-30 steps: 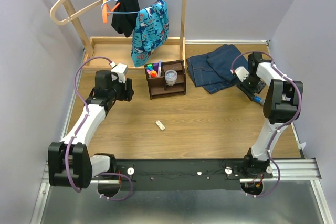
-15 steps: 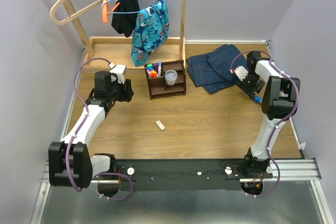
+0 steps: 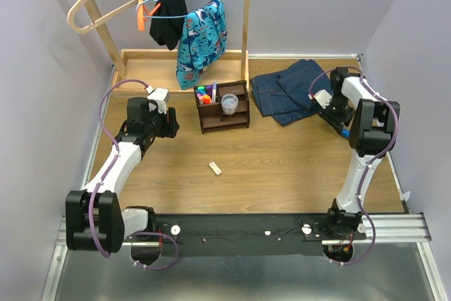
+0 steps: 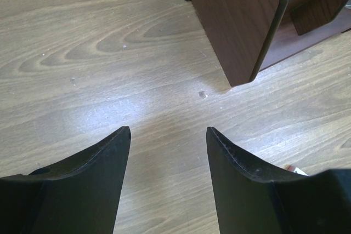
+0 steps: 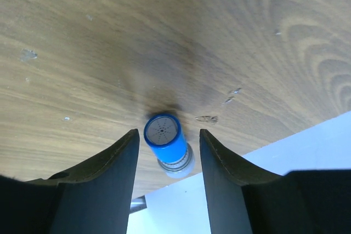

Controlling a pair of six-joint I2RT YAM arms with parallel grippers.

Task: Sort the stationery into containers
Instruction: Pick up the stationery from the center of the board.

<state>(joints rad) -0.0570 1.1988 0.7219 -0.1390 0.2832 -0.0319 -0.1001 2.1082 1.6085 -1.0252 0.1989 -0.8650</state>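
A blue-capped grey bottle lies at the table's right edge, seen cap-on in the right wrist view. My right gripper is open, one finger on each side of it. The bottle sits roughly midway between the two fingers; its blue end shows below the gripper. The dark brown organiser holds coloured markers and a clear round tub. A small white eraser lies on the table in front of it. My left gripper is open and empty, left of the organiser.
Folded blue jeans lie just left of the right gripper. A pale wooden tray with tall posts stands at the back, with clothes hanging over it. The table's right edge and the wall are right beside the bottle.
The right arm has shifted slightly over the bottle and its jaws have narrowed a little. The left arm has not moved.
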